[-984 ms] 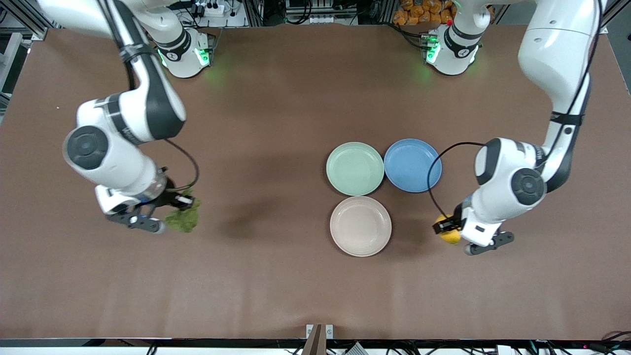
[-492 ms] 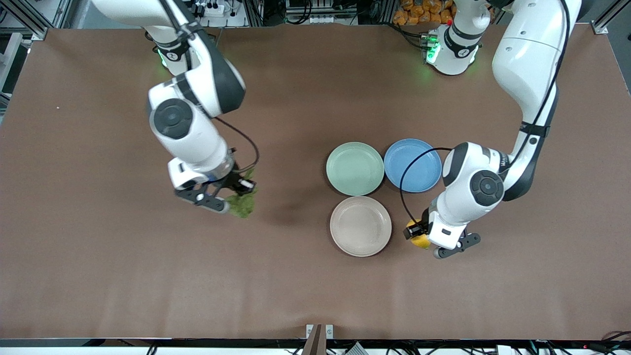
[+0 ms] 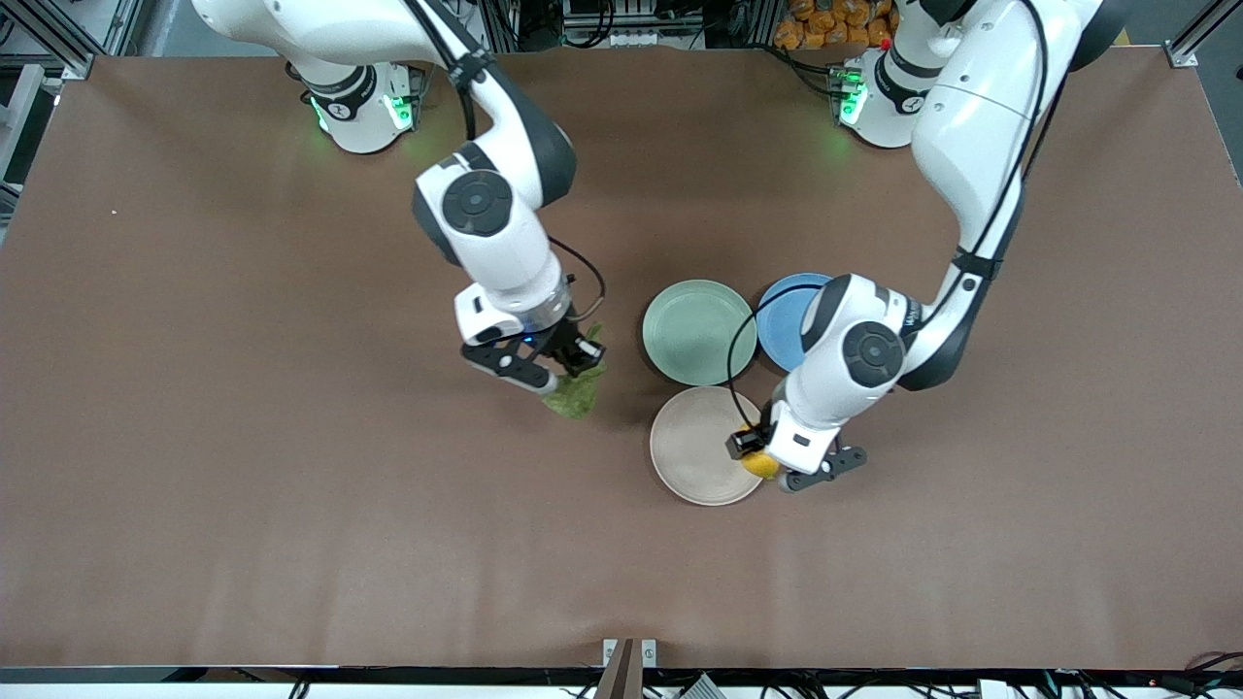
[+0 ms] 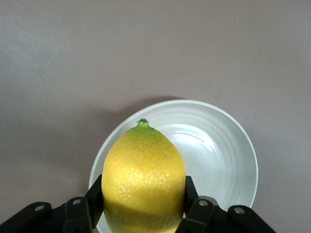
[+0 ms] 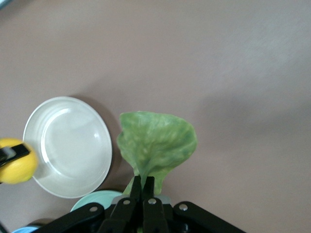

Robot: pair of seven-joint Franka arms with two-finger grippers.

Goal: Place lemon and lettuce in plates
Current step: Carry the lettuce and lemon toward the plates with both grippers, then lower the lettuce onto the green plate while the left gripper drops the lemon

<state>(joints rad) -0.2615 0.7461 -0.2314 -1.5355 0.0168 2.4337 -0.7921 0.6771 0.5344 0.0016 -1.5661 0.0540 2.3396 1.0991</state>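
Lighting is bright, even and diffuse from overhead. The brown table [image 3: 243, 485] carries broad pale sheen patches and soft arm shadows. The front view is sharp throughout. In the left wrist view the lemon [image 4: 143, 177] between the jaws is crisp, its lower part shaded. In the right wrist view the beige plate [image 5: 68, 145] looks washed out, with a thin shadow along its rim.

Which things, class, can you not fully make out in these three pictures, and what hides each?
- Blue plate: front view, partly covered by the left arm.
- Lemon: front view, mostly hidden by the left gripper.
- Mint plate: right wrist view, cut by the picture's edge and the right gripper.
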